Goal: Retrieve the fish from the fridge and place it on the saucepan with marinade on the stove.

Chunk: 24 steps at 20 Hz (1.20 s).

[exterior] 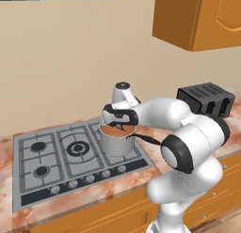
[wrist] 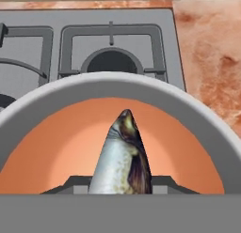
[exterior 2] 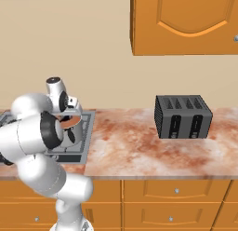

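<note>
The small steel saucepan [exterior: 115,143] stands on the stove [exterior: 44,157] at its right side, with orange-brown marinade [exterior: 112,132] inside. My gripper [exterior: 123,127] hangs just over the pan's mouth, pointing down. In the hand view the silvery, dark-backed fish [wrist: 121,154] sticks out from between my fingertips [wrist: 75,182], nose toward the marinade [wrist: 56,152], ringed by the saucepan's rim [wrist: 117,81]. The gripper [wrist: 120,186] is shut on the fish. From the right, the arm hides most of the saucepan [exterior 2: 74,134]. The fridge is out of view.
A black toaster [exterior: 207,99] [exterior 2: 182,116] stands on the marbled counter [exterior 2: 130,146] right of the stove. Orange wall cabinets [exterior: 197,18] [exterior 2: 186,23] hang above. The pan's dark handle [exterior: 148,139] points right toward my arm. A burner and grate [wrist: 112,60] lie beyond the pan.
</note>
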Tool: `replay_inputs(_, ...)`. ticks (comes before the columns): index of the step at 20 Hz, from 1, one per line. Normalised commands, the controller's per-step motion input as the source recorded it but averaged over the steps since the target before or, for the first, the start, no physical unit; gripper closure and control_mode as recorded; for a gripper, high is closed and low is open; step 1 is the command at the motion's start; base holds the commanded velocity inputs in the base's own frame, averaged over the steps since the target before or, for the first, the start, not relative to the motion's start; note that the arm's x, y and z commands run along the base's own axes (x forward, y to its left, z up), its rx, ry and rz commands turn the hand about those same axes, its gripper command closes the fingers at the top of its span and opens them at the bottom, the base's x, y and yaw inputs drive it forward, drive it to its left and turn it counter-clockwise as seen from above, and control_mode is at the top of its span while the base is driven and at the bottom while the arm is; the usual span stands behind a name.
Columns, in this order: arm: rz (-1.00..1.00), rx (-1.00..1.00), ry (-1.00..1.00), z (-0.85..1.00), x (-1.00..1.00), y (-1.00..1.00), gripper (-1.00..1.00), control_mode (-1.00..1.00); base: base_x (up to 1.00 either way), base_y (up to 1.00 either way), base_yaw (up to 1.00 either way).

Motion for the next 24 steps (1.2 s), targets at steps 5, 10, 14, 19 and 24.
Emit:
replay_inputs(5,0.00,0.00,0.00,-0.16,0.14,0.04,1.00,-1.00,0.00,0.00,0.00)
replay_inputs(10,0.00,0.00,0.00,-0.18,0.08,0.06,1.00,-1.00,0.00,0.00,0.00)
replay_inputs(14,0.00,0.00,0.00,-0.03,0.06,0.04,1.00,-1.00,0.00,0.00,0.00)
replay_inputs(19,0.00,0.00,0.00,0.00,0.00,0.00,-1.00,-1.00,0.00,0.00,0.00)
replay_inputs(24,0.00,0.01,-0.05,0.09,-0.04,-0.01,-1.00,-1.00,0.00,0.00,0.00)
